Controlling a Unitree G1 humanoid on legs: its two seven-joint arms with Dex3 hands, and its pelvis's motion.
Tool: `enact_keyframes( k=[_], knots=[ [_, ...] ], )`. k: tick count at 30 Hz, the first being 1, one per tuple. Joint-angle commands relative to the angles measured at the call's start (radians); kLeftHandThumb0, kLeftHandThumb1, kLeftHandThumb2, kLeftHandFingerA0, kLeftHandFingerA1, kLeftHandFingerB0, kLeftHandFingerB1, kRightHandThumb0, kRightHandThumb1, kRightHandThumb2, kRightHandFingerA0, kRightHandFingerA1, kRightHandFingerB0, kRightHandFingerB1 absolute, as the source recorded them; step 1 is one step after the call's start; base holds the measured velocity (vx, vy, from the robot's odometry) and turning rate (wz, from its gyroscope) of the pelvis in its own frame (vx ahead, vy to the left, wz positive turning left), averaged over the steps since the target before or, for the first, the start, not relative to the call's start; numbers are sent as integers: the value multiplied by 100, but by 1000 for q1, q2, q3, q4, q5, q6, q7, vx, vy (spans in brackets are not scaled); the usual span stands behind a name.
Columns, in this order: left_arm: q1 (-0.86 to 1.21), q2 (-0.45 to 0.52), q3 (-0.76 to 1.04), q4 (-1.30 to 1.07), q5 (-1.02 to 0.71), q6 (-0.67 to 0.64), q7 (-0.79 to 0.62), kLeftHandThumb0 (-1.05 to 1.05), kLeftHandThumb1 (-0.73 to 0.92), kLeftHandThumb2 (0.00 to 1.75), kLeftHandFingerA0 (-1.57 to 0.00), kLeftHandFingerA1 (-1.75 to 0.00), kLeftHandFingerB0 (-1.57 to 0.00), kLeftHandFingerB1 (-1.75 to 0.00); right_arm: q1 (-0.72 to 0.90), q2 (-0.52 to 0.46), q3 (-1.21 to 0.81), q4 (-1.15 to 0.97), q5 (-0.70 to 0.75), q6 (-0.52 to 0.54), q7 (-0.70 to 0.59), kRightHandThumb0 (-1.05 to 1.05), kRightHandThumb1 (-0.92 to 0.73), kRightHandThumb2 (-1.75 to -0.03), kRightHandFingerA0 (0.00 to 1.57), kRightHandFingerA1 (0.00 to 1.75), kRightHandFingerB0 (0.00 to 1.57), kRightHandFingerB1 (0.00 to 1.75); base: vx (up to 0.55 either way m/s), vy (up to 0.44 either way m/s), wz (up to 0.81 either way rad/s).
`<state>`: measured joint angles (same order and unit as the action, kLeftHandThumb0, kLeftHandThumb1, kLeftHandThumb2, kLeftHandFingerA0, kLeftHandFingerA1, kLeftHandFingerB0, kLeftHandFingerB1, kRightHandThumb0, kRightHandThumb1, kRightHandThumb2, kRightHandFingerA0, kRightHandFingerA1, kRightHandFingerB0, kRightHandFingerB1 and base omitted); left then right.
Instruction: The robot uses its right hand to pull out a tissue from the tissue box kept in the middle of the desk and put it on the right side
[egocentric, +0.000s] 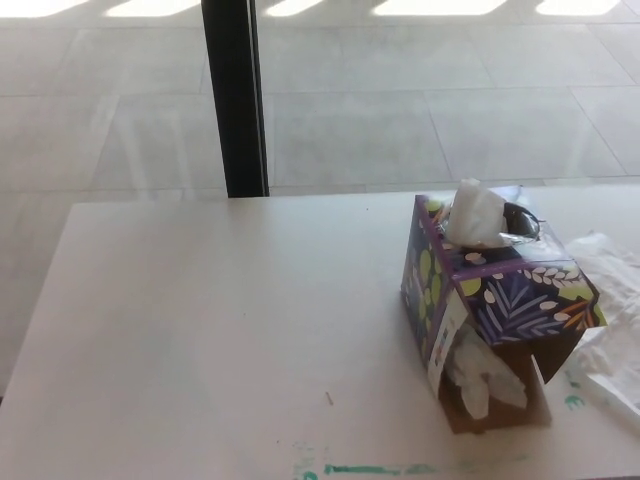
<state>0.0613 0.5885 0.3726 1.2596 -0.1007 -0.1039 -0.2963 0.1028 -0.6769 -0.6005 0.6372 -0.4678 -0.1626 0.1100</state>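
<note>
A: Head view. A purple tissue box (495, 300) with a leaf and flower print stands on the right part of the white worktop (200, 330); a white tissue (473, 213) rises upright from the opening in its top face.

B: And the fingers?

A: Neither hand appears in the view; whether the fingers are apart, closed or gripping anything cannot be told; for the same reason no place can be given relative to them.

B: The near end of the box?

A: Torn open; a cardboard flap (500, 390) hangs down towards the worktop, and crumpled white tissues (480, 375) show inside the gap; a white label (445, 340) runs along the box's near left corner.

B: Other items?

A: Loose white tissues (612, 320) lie on the worktop just beside the box, at the picture's right edge; green marks (370, 468) streak the near edge of the worktop; a black post (233, 95) stands beyond the far edge, in front of a pale tiled floor (450, 100).
</note>
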Motion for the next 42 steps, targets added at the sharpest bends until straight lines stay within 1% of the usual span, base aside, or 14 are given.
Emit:
enact_keyframes(
  k=[1, 4, 5, 7, 8, 16, 20, 21, 23, 24, 39, 40, 41, 42],
  knots=[
    [15, 12, 31, 13, -35, -6, 10, -105, 92, 94, -79, -123, -49, -103, 3, 261, -366, 244, 411, 107, -361, -68, -80, -64, 62, 99, 39, 55, 0, 0, 0],
    [9, 18, 26, 18, -29, 2, 8, -105, 92, 92, -79, -124, -47, -104, -4, 275, -389, 263, 430, 136, -310, -68, -84, -65, 52, 100, 36, 62, 0, 0, 0],
    [11, 18, 31, 19, -35, 2, 2, -105, 92, 93, -78, -126, -46, -108, 1, 276, -383, 270, 423, 150, -293, -71, -72, -114, 71, 101, 35, 69, 0, 0, 0],
    [12, 16, 37, 21, -40, 0, -3, -105, 92, 93, -78, -126, -46, -108, 9, 277, -372, 273, 400, 173, -278, -71, -72, -114, 71, 101, 35, 69, 0, 0, 0],
    [13, 16, 32, 21, -32, -1, 8, -105, 92, 94, -80, -124, -46, -107, -12, 280, -406, 293, 438, 168, -272, -70, -83, -65, 72, 110, 36, 63, 0, 0, 0],
    [6, 20, 25, 13, -22, -3, 4, -105, 92, 94, -73, -124, -47, -107, -52, 266, -394, 372, 437, 127, -221, -65, -81, -66, 61, 106, 25, 58, 0, 0, 0],
    [1, 19, 31, 16, -26, 6, 4, -105, 92, 93, -73, -125, -46, -107, -27, 271, -359, 320, 437, 175, -132, -65, -87, -66, 71, 91, 29, 68, 0, 0, 0],
    [2, 21, 27, 18, -21, 2, 1, -105, 92, 94, -74, -124, -47, -107, 15, 255, -278, 258, 375, 270, -44, -67, -89, -67, 103, 94, 63, 64, 0, 0, 0],
    [0, 21, 30, 19, -22, 3, 2, -105, 92, 105, -76, -124, -48, -103, 18, 264, -283, 243, 419, 279, -22, -62, -83, -65, 106, 79, 49, 61, 0, 0, 0],
    [-1, 20, 30, 20, -22, 5, 4, -105, 92, 93, -73, -124, -45, -106, 20, 271, -288, 237, 442, 278, -8, -66, -85, -65, 78, 78, 30, 59, 0, 0, 0],
    [-11, 15, 83, 7, -68, 9, 30, -105, 92, 93, -68, -137, -41, -109, 26, 301, -231, 124, 601, 196, 85, -73, -84, -65, 65, 70, 15, 44, 0, 0, 0],
    [-11, 16, 84, 2, -65, 10, 24, -105, 92, 96, -63, -140, -41, -117, 5, 300, -241, 163, 628, 172, 104, -77, -64, -101, 62, 76, 11, 53, 0, 0, 0],
    [-3, 14, 84, 2, -63, 9, 22, -105, 92, 96, -66, -137, -44, -115, 8, 298, -232, 179, 625, 150, 110, -77, -83, -65, 64, 69, 13, 47, 0, 0, 0],
    [9, 12, 85, 5, -60, 9, 21, -105, 92, 96, -71, -136, -42, -112, 26, 298, -208, 176, 606, 136, 104, -79, -66, -102, 61, 73, 17, 54, 0, 0, 0]
  ],
)
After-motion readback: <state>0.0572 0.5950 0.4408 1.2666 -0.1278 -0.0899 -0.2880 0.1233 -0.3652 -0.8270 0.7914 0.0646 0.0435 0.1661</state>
